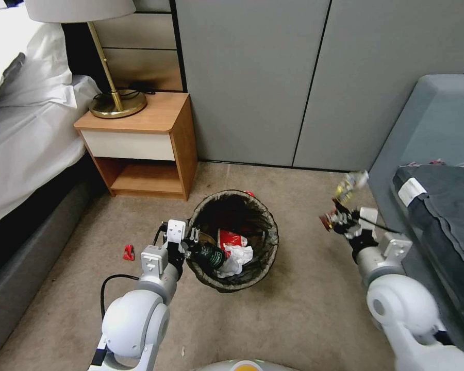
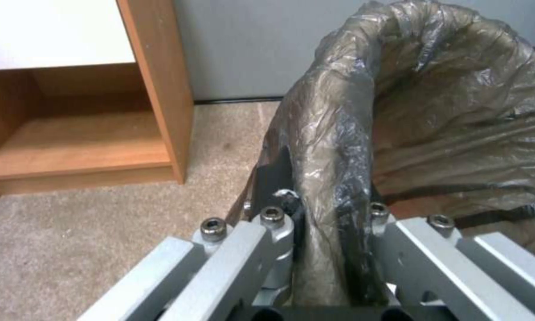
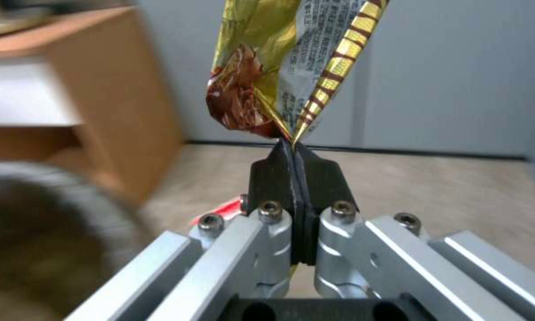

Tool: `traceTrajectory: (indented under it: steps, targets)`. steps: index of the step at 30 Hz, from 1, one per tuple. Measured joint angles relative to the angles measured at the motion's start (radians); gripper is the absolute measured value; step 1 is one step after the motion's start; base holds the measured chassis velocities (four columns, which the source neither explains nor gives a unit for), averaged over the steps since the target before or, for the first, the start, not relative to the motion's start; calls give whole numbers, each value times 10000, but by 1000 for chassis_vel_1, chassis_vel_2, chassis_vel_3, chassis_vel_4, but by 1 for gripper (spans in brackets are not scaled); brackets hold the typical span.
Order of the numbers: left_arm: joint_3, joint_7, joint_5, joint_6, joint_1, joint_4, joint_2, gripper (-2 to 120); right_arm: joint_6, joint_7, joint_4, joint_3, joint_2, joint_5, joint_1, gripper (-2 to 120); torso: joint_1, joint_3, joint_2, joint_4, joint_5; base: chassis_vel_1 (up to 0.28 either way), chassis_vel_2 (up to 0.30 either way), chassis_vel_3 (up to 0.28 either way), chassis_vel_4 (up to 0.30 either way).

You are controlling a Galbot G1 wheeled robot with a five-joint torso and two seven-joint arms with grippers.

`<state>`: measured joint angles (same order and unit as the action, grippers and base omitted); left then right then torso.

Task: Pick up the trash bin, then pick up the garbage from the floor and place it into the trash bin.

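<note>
The trash bin (image 1: pixel 273 234), lined with a dark bag folded over its rim, is held up off the floor, holding a green bottle (image 1: pixel 210 253), a red wrapper (image 1: pixel 232 238) and white tissue (image 1: pixel 238 257). My left gripper (image 1: pixel 191 246) is shut on the bin's near-left rim; the left wrist view shows the gripper (image 2: pixel 324 196) clamping the bag-covered rim (image 2: pixel 338 133). To the bin's right, raised above the floor (image 1: pixel 304 309), my right gripper (image 1: pixel 340 219) is shut on a yellow snack wrapper (image 1: pixel 350 184). In the right wrist view the wrapper (image 3: pixel 285 67) sticks up from that gripper (image 3: pixel 293 151). A small red piece of garbage (image 1: pixel 128 252) lies on the carpet left of the bin.
A wooden nightstand (image 1: pixel 144 144) with a brass lamp (image 1: pixel 113 100) stands behind the bin, close to its far-left side. A bed (image 1: pixel 26 134) runs along the left. A grey sofa (image 1: pixel 438 154) borders the right arm. Grey cabinet doors (image 1: pixel 294 77) close off the back.
</note>
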<state>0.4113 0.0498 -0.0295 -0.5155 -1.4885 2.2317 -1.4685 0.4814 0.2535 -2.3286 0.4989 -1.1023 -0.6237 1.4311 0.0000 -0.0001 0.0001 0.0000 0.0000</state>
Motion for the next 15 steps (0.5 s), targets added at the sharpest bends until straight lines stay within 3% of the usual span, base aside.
traceTrajectory:
  steps: [2, 6, 15]
  targets:
    - [-33, -16, 12, -65, 47, -35, -21, 5, 401, 41, -758, -346, 687, -763, -66, 0, 0, 0, 0, 1, 1, 0, 0, 0, 0]
    - [-94, -29, 40, -107, 74, -83, -72, 5, 612, -138, -1402, -996, 1233, -1473, -206, 0, 0, 0, 0, 0, 0, 0, 0, 0, 0]
    - [-179, -51, 70, -173, 173, -136, -197, 5, 479, -556, -1064, -2797, 1325, -886, -455, 0, 0, 0, 0, 0, 1, 0, 0, 0, 0]
